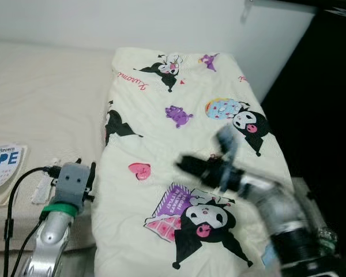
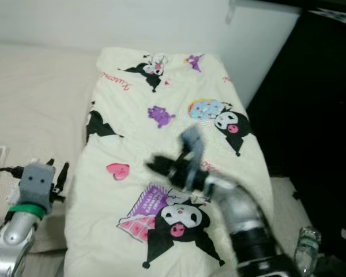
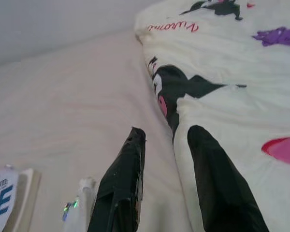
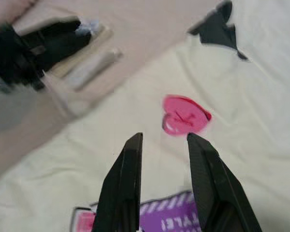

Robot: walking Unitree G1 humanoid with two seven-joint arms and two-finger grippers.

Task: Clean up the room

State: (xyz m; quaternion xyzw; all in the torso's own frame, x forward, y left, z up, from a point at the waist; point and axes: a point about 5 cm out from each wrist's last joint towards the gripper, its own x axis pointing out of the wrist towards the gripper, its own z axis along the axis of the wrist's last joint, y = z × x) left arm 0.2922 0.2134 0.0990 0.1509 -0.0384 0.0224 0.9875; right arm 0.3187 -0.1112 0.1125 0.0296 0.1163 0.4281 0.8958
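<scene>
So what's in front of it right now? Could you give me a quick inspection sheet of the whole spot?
Surface: beige bed.
Job's things: folded cartoon-print blanket lying on the bed's right part.
Clutter: book near the left edge; small white items beside it; clear bottle low at the right.
Grippers: left gripper open, low at the blanket's left edge; right gripper open, blurred, above the blanket near a pink heart.
Cables: black cable on the left arm.
Surroundings: white wall behind; dark area at right.
</scene>
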